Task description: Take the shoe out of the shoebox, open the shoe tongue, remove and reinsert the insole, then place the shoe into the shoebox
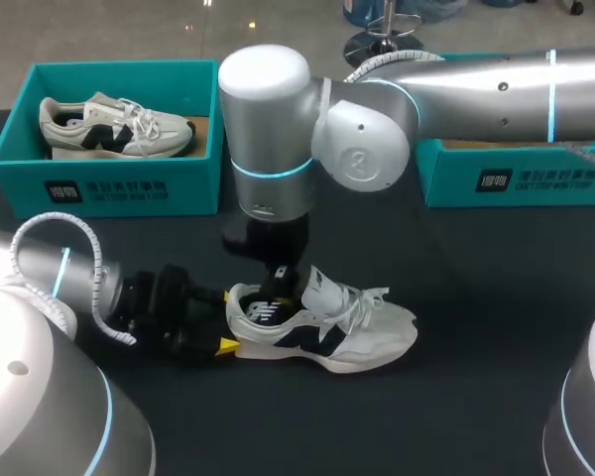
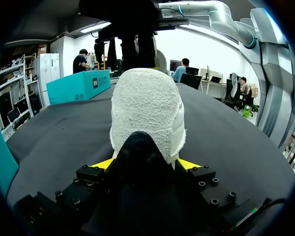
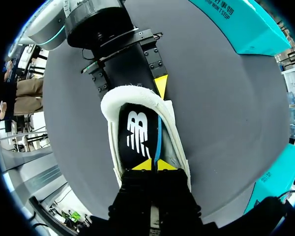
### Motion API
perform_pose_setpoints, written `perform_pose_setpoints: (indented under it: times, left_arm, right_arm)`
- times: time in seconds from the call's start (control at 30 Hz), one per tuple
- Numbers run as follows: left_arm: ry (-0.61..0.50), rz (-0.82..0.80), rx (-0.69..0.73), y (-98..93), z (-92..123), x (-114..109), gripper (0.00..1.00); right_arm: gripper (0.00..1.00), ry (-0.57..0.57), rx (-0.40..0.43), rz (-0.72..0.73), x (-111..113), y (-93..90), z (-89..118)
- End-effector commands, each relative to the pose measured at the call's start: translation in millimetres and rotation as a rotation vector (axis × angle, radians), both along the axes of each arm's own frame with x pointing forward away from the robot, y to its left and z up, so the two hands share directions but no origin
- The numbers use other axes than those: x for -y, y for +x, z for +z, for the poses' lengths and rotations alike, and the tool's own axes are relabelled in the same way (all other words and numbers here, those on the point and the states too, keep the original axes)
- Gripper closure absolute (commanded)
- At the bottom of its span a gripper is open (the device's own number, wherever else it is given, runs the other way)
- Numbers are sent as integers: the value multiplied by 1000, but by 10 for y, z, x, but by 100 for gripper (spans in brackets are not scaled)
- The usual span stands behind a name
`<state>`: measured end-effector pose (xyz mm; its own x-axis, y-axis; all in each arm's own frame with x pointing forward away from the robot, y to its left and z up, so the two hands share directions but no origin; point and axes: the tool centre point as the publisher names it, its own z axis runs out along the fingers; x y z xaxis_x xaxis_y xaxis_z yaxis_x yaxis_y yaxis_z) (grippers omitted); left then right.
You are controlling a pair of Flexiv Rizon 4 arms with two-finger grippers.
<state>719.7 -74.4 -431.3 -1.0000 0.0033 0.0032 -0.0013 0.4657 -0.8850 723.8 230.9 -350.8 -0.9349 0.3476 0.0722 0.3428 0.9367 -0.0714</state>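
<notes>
Gripping the heel of the shoe (image 1: pixel 327 332) from both sides, my left gripper (image 2: pixel 145 164) holds it upright on the table (image 1: pixel 496 297), out in front of the teal shoebox (image 1: pixel 119 188). My right gripper (image 3: pixel 151 164) reaches down into the shoe's opening, tips pinched together on the insole (image 3: pixel 137 132) at its blue edge.

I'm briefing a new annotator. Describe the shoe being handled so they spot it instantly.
On the black table, look in front of the left shoebox and the right shoebox. A white sneaker with a dark side logo lies there, its heel in the jaws of the left arm, the jaws of the right arm in its opening. Its twin sits inside the left shoebox.
</notes>
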Motion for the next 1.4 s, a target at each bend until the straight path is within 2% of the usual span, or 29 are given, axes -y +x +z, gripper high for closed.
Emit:
perform_pose_setpoints:
  times: [0.03, 0.37, 0.5, 0.7, 0.97, 1.4]
  left_arm:
    - [3, 0, 1, 14, -57, 32, 100]
    - [3, 0, 1, 14, -57, 32, 100]
    - [3, 0, 1, 14, -57, 32, 100]
    - [3, 0, 1, 14, -57, 32, 100]
    - [3, 0, 1, 14, -57, 32, 100]
    - [3, 0, 1, 14, -57, 32, 100]
  right_arm:
    - [100, -4, 21, -10, 93, -13, 154]
    - [100, -15, 40, -60, 374, 28, 286]
    - [100, -8, 45, -63, 392, 42, 307]
    - [100, 35, 51, -48, 275, 95, 275]
    - [100, 114, 56, -2, -32, 262, 227]
    - [100, 174, 120, 50, -329, 520, 521]
